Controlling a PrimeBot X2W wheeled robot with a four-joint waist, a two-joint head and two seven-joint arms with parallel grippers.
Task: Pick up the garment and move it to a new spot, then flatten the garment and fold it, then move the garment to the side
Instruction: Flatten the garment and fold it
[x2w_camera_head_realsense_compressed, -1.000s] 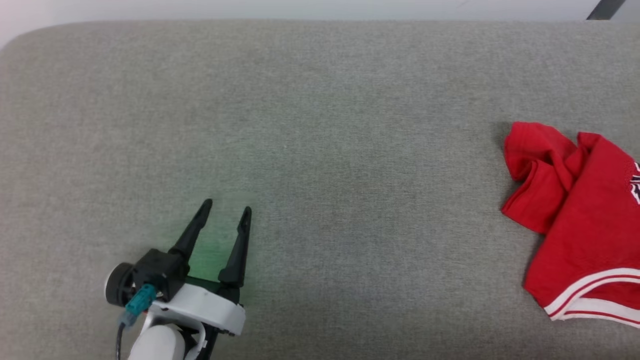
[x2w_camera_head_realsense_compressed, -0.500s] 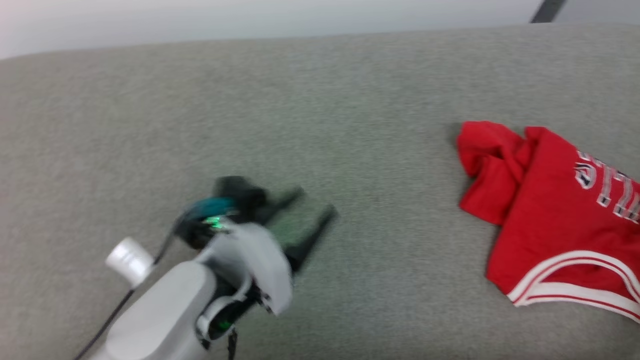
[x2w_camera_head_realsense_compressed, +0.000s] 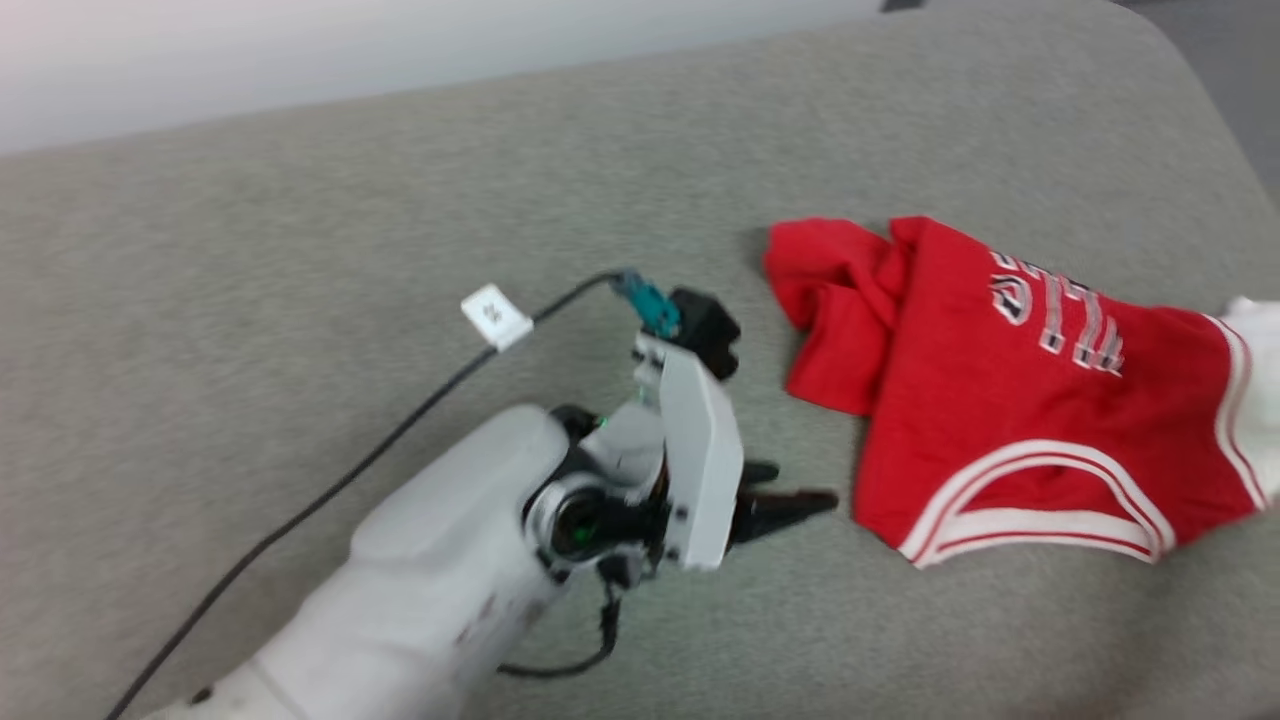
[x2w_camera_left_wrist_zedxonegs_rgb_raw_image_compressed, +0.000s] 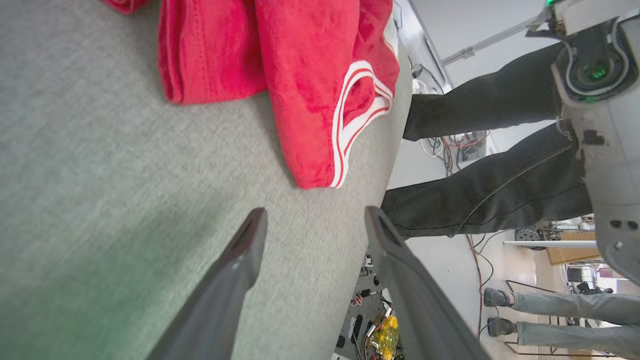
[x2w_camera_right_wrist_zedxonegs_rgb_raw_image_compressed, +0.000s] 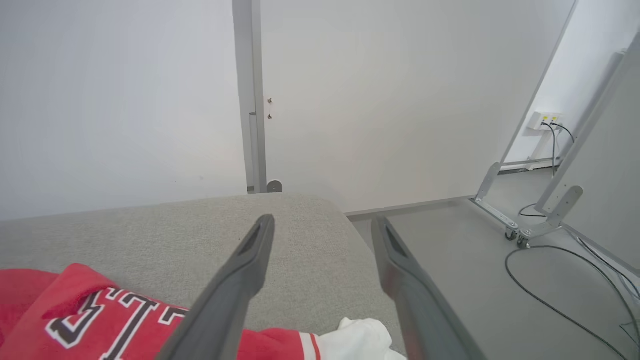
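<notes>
Garment (x2w_camera_head_realsense_compressed: 1010, 400) lies bunched, lettering up, on the right part of the grey cushion (x2w_camera_head_realsense_compressed: 300, 250), close to its rounded end. Nothing holds it. Low over the cushion, the left gripper (x2w_camera_head_realsense_compressed: 800, 488) sits just beside the garment's lower left corner without touching it. Its fingers are spread and empty and aim at the corner by the striped neckline trim (x2w_camera_left_wrist_zedxonegs_rgb_raw_image_compressed: 350, 115), which looks like lining up for the first pick, so the pick-and-move step is not yet done. Over the garment's far end, the right gripper (x2w_camera_right_wrist_zedxonegs_rgb_raw_image_compressed: 324, 220) also has its fingers apart with nothing between them. It is probably placed to take a second grab point, so the cloth lifts evenly instead of dragging.

Head view gives the whole layout and the cable tag (x2w_camera_head_realsense_compressed: 497, 317), but the wrist plate hides most of the left fingers. Left wrist view shows that finger gap clearly. It also shows the folded red edge, the cushion's side and a person's dark trouser legs (x2w_camera_left_wrist_zedxonegs_rgb_raw_image_compressed: 500, 100) beyond it. Right wrist view shows the lettering (x2w_camera_right_wrist_zedxonegs_rgb_raw_image_compressed: 100, 320) and the white sleeve piece (x2w_camera_right_wrist_zedxonegs_rgb_raw_image_compressed: 365, 335) under its fingers, plus wall and floor. How high that gripper is above the cloth cannot be told.
</notes>
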